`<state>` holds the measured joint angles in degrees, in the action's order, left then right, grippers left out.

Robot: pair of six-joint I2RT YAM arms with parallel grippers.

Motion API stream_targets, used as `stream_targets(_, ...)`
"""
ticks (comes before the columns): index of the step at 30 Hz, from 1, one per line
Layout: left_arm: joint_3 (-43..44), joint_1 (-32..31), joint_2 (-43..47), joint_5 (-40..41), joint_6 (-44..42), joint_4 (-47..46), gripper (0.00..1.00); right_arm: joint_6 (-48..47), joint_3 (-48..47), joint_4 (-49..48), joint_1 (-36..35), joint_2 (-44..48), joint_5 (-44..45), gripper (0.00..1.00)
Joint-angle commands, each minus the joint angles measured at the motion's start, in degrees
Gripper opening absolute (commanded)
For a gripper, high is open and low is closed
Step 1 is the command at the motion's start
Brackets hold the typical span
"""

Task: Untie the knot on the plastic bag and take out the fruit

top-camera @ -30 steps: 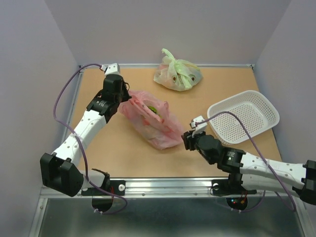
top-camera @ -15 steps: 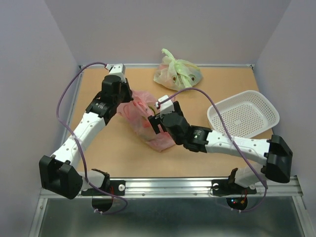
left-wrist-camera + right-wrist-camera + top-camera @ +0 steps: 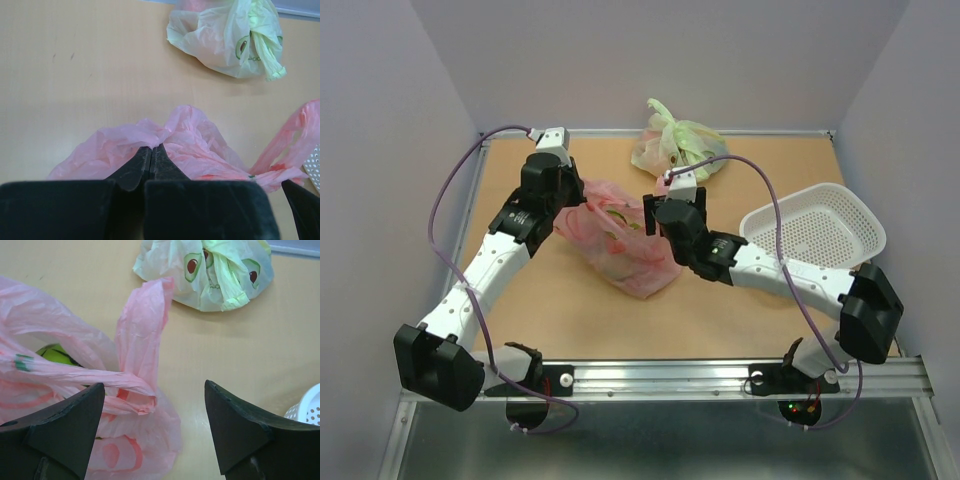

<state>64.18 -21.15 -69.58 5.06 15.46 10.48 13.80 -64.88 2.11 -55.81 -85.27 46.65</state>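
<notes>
Tightly, left fingers (image 3: 134,169) pinch the plastic bag (image 3: 192,137); right fingers (image 3: 67,422) gape.

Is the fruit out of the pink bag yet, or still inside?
Inside. A yellow-green fruit shows within the pink bag, and no fruit lies loose on the table.

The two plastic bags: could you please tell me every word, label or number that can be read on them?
None can be read.
On the pink plastic bag: red and green printed marks, too crumpled to read.
On the pale green bag: avocado pictures; any lettering too blurred to read.
</notes>
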Motion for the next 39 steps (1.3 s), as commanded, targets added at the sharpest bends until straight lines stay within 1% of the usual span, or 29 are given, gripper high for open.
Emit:
stream_targets(1,-0.7,0.1,2.2,1.2,-1.0,-3.4,0.00,5.3,-2.1,-1.7,2.5,-1.2,-1.1,0.84)
stream_targets(3,-0.8,0.1,2.2,1.4,-1.2,-3.5,0.00,5.4,-3.0,-1.7,2.6,-1.5,-2.4,0.84)
stream_targets(6,-0.9,0.1,1.6,2.1,-1.3,-3.5,0.00,6.1,-3.9,-1.7,2.7,-0.3,-7.4,0.85)
stream_targets(13,-0.6,0.1,0.6,2.1,-0.7,-3.0,0.00,5.5,-5.4,-1.7,2.7,3.7,-13.1,0.97)
stream_targets(15,-0.6,0.1,0.3,1.9,-0.6,-2.9,0.00,4.9,-6.0,-1.7,2.7,4.3,-11.2,0.98)
stream_targets(19,-0.6,0.1,0.3,1.6,-0.6,-3.0,0.00,3.3,-8.4,-1.7,2.8,2.2,-7.4,0.98)
stream_targets(27,-0.6,0.1,0.6,1.8,-0.7,-3.0,0.00,3.9,-13.2,-1.7,2.7,-2.7,-5.5,0.97)
stream_targets(30,-0.7,0.2,0.9,2.1,-0.7,-3.2,0.00,4.5,-12.9,-1.7,3.3,-5.2,-4.2,0.95)
stream_targets(33,-0.9,0.1,1.0,2.9,-0.7,-3.3,0.00,5.5,-10.5,-1.7,3.6,-6.3,-4.2,0.89)
stream_targets(34,-1.0,0.2,0.9,4.0,-0.6,-3.3,0.00,6.3,-8.5,-1.7,3.6,-6.2,-4.0,0.81)
stream_targets(35,-1.0,0.6,1.0,4.7,-0.3,-3.3,0.00,6.8,-7.4,-1.7,3.6,-5.3,-3.9,0.75)
stream_targets(36,-1.1,0.7,0.9,5.6,0.1,-3.1,0.00,7.5,-6.1,-1.7,3.6,-4.6,-3.9,0.68)
stream_targets(37,-1.2,0.9,0.9,7.9,0.5,-2.7,0.00,7.7,-4.7,-1.7,3.5,-3.8,-3.4,0.48)
stream_targets(39,-1.1,2.5,0.2,10.4,2.8,-2.0,0.00,8.1,-0.2,-1.7,3.6,0.1,-2.5,0.29)
